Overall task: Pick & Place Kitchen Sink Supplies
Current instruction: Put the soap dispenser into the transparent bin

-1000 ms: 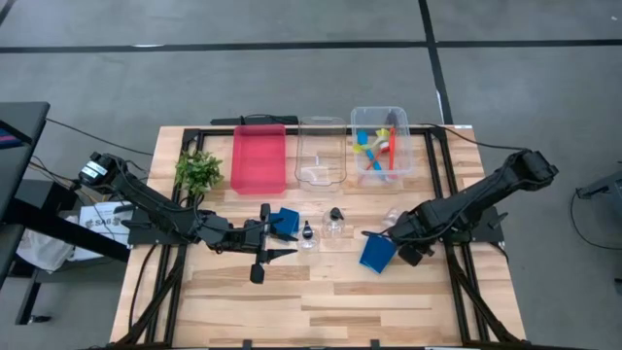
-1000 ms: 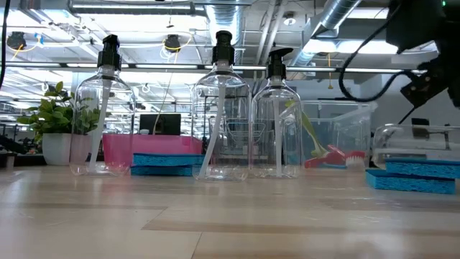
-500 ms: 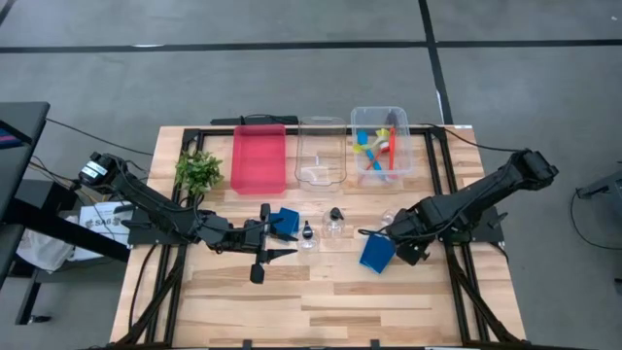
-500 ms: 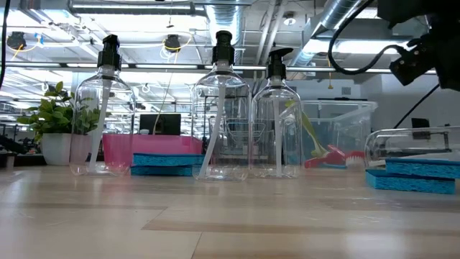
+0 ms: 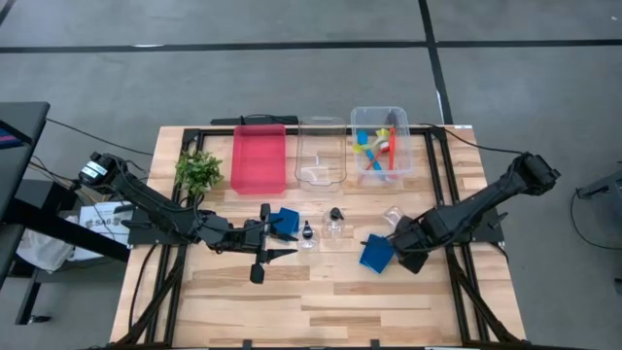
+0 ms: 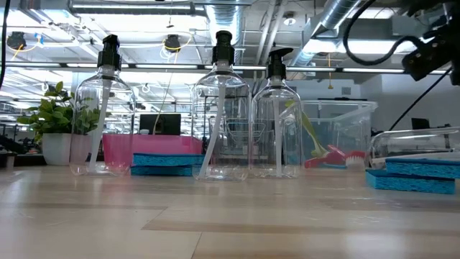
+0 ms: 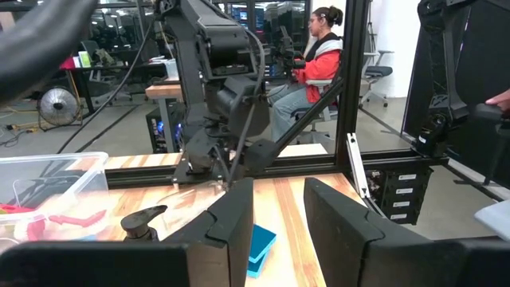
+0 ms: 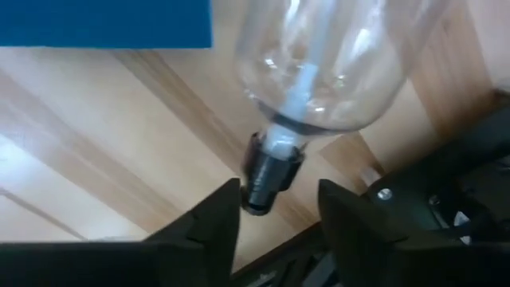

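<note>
Three clear pump bottles (image 6: 103, 108), (image 6: 221, 108), (image 6: 278, 108) stand upright mid-table. Another clear bottle (image 8: 327, 56) lies on its side on the wood, its black pump top (image 8: 267, 171) toward the right frame. My right gripper (image 8: 279, 191) hangs open above that pump top, pointing down, and is clear of it. A blue sponge (image 5: 376, 253) lies flat beside it. My left gripper (image 7: 279, 215) is open and level, with nothing between its fingers, next to the other blue sponge (image 5: 285, 222). The brushes (image 5: 377, 146) lie in the right clear bin.
At the far edge stand a red tray (image 5: 259, 157), an empty clear bin (image 5: 321, 151) and the bin (image 5: 381, 117) with the brushes. A green plant (image 5: 198, 170) stands far left. Black frame rails run along the table's sides. The near half is bare wood.
My right gripper has risen and drifted toward the table's near edge, away from the lying bottle, which stays on its side on the table.
</note>
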